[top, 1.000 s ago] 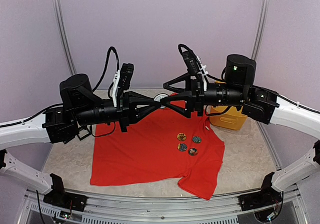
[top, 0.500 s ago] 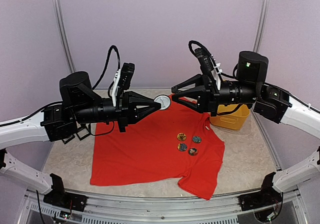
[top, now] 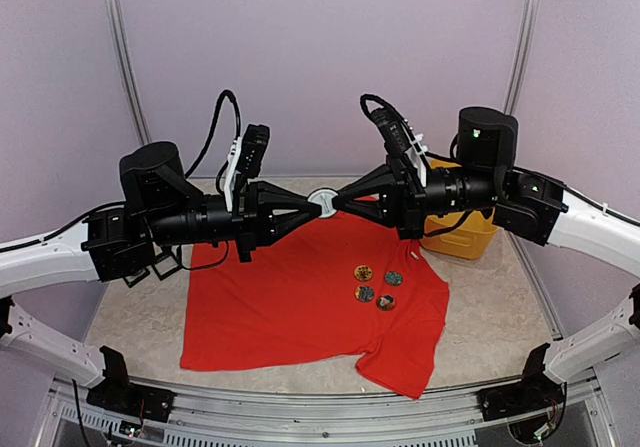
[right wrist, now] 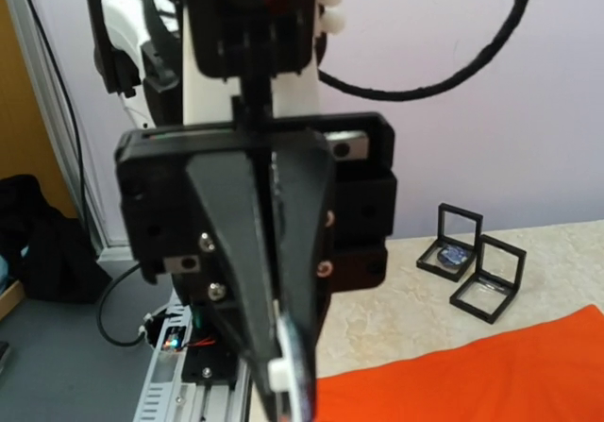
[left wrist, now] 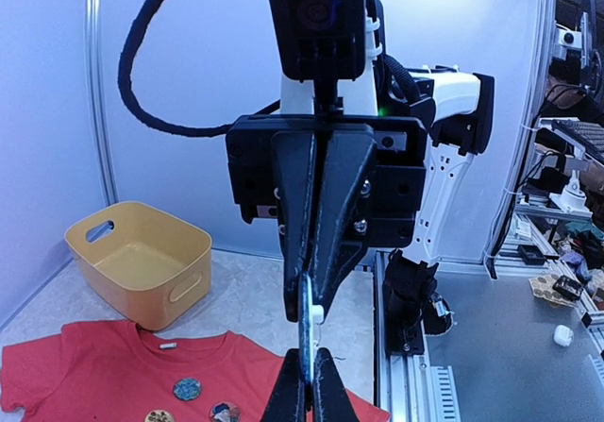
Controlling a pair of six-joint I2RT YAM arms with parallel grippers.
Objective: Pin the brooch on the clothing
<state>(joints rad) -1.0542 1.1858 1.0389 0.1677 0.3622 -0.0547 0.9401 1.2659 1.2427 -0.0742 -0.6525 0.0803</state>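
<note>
The brooch (top: 322,204), a white round disc, hangs in the air between the two arms, above the body of the clothing (top: 290,312), a red T-shirt spread flat on the table. My left gripper (top: 312,208) is shut on the brooch's left edge. My right gripper (top: 334,203) is shut on the opposite edge. In the left wrist view the brooch (left wrist: 307,320) stands edge-on, its white clasp facing right, pinched by my left gripper (left wrist: 309,356) from below and the right gripper (left wrist: 311,285) from above. The right wrist view shows the brooch (right wrist: 294,375) at the bottom edge.
Several round brooches (top: 376,287) sit on the shirt's chest. A yellow basket (top: 462,239) stands at the back right, beside the shirt. Two black display cases (right wrist: 470,261) lie on the table beyond the shirt's far left side.
My right gripper was open and drawn back from the brooch; it has come back in to the left and shut on the brooch's free edge. The left gripper kept its hold.
</note>
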